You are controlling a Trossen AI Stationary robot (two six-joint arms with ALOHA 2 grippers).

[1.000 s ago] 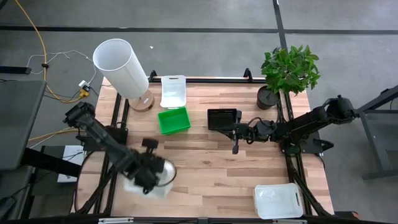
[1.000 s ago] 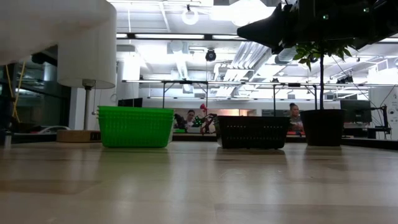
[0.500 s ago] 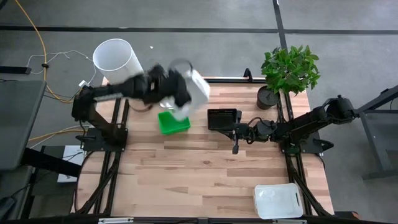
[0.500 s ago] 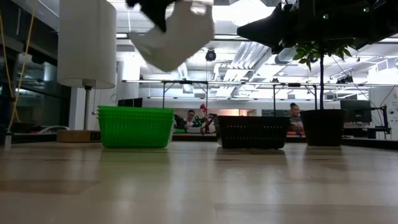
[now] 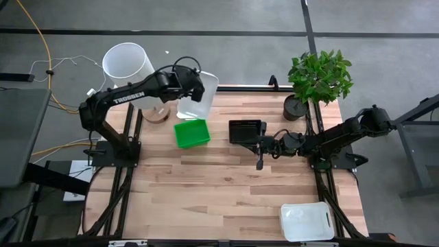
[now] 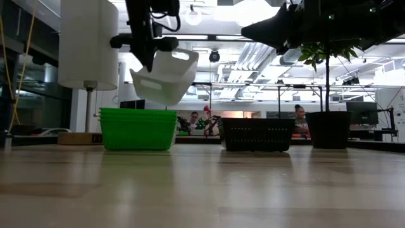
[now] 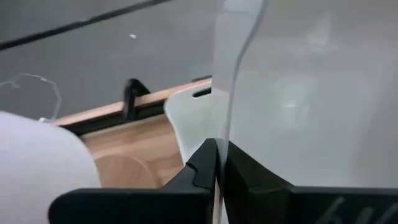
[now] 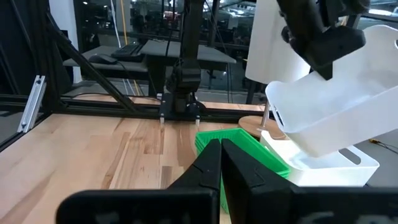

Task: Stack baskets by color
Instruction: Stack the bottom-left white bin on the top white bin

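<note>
The white basket (image 5: 200, 94) carried by the left gripper (image 5: 189, 88) had moved again: a second before it hung over the table's near left part, half a second before it was swinging above the green baskets, and now it hung tilted in the air over the far edge, above the other white basket (image 8: 329, 163) lying there. The right arm, the green baskets and the black basket had not shifted.

Three white baskets were counted: the lifted one, the one beneath it at the far edge, and a third (image 5: 306, 221) at the table's near right corner. There was one stack of green baskets (image 5: 191, 132), just nearer than the far-edge white one, and one black basket (image 5: 245, 130) to its right, near the table's middle. One tall white cylinder (image 5: 128, 64) stood at the far left corner and one potted plant (image 5: 317, 79) at the far right corner.

The left gripper's fingers were pinched narrow on the lifted basket's wall, one finger (image 7: 202, 168) inside the rim and one outside. The right gripper (image 5: 259, 162) hung near the middle of the table, just beside the black basket, its fingers (image 8: 211, 165) pressed together and holding nothing.
</note>
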